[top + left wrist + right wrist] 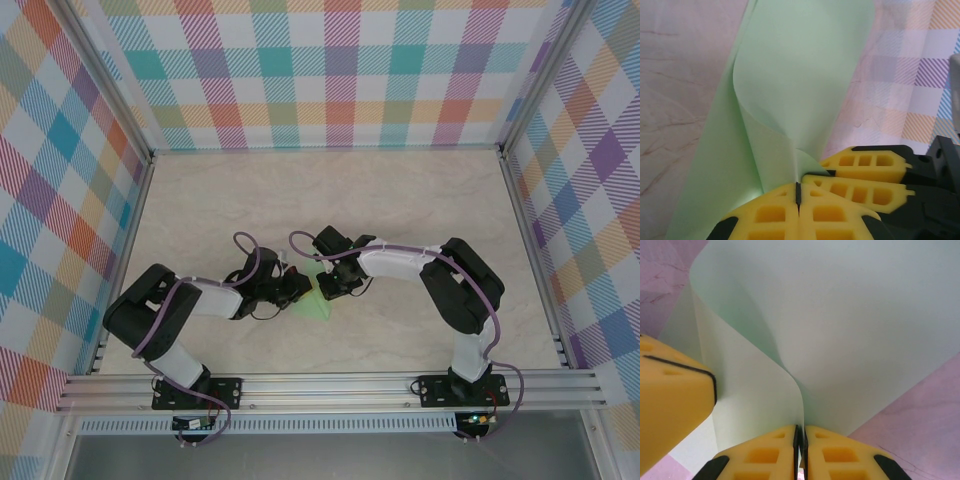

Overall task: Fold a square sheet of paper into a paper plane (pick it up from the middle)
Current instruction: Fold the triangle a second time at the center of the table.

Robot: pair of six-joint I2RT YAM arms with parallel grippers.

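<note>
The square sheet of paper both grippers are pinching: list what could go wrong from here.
1. The left gripper and right gripper pinch the sheet close together; pulling apart could tear the thin paper.
2. The sheet bows in loose curves above the pinch, so any crease may land off-centre.
3. The yellow fingers sit very near each other and might collide.

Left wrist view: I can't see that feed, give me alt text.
The left gripper is shut on a pale green sheet of paper that curls up from the pinch. The right gripper pinches the sheet right beside it, above a marbled table.
</note>
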